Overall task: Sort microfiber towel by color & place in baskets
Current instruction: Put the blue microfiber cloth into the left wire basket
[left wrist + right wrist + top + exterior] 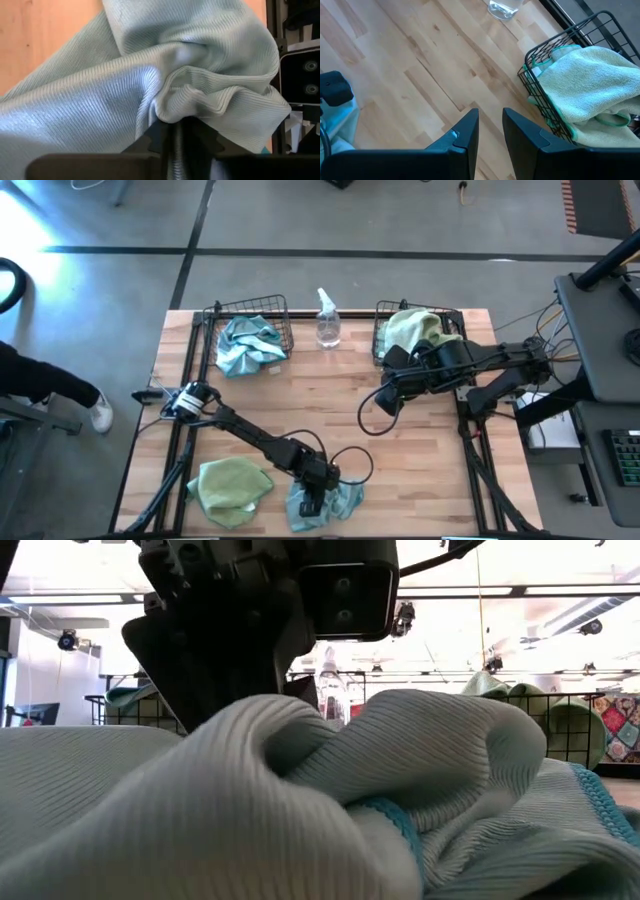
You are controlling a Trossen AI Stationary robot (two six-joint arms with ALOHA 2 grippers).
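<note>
A light blue microfiber towel (345, 502) lies crumpled on the table by its near edge, and my left gripper (177, 132) is shut on it. A pale yellow-green towel (232, 485) lies flat on the table to its left. The far left basket (285, 315) holds a blue towel (248, 345). The far right basket (380, 330) holds a yellow-green towel (415, 328). My right gripper (491, 131) hovers nearly closed above bare wood beside the right basket, with nothing between its fingers. My left gripper pinches a raised, bunched fold (176, 107) near the middle of the blue towel between its two fingers. The fingers come from above, slanting down toward the near edge. The cloth is gathered into ridges at the fingers, and the rest of it lies slack on the table.
A clear spray bottle (327, 320) stands between the two baskets at the far edge. Black frame rails (190, 390) run along both sides of the table. Bare wood (320, 400) fills the middle. A person's leg and shoe (100, 412) show on the floor to the left.
</note>
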